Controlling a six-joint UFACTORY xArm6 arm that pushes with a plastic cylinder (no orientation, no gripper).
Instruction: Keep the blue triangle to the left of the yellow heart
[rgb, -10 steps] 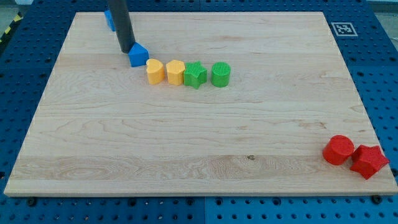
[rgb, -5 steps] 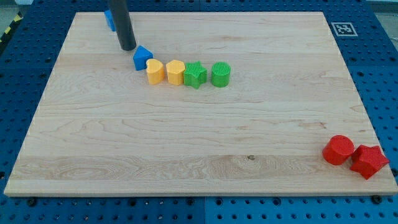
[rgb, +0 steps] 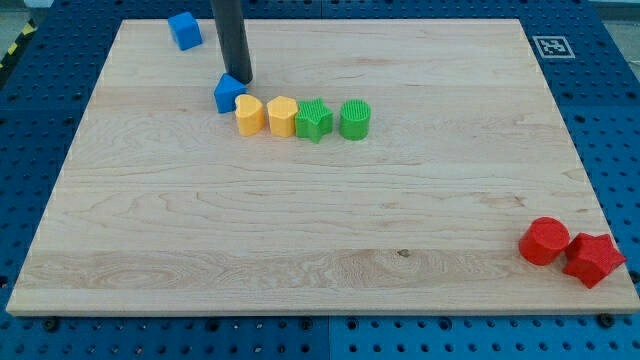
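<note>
The blue triangle (rgb: 229, 94) lies on the wooden board (rgb: 300, 230) at the upper left, touching the upper left side of the yellow heart (rgb: 249, 115). The heart starts a row running right: a yellow hexagon-like block (rgb: 282, 115), a green star (rgb: 314, 120), a green cylinder (rgb: 355, 119). My tip (rgb: 243, 79) is right behind the blue triangle, at its upper right edge, touching or nearly so. The dark rod rises out of the view's top.
A blue cube (rgb: 184, 30) sits near the board's top left edge. A red cylinder (rgb: 544, 241) and a red star (rgb: 593, 259) sit at the bottom right corner. A fiducial marker (rgb: 551, 46) is at the top right corner.
My tip moved right, from the upper left of the blue triangle to its upper right. The triangle slid slightly right against the yellow heart earlier. The blue cube is now uncovered.
</note>
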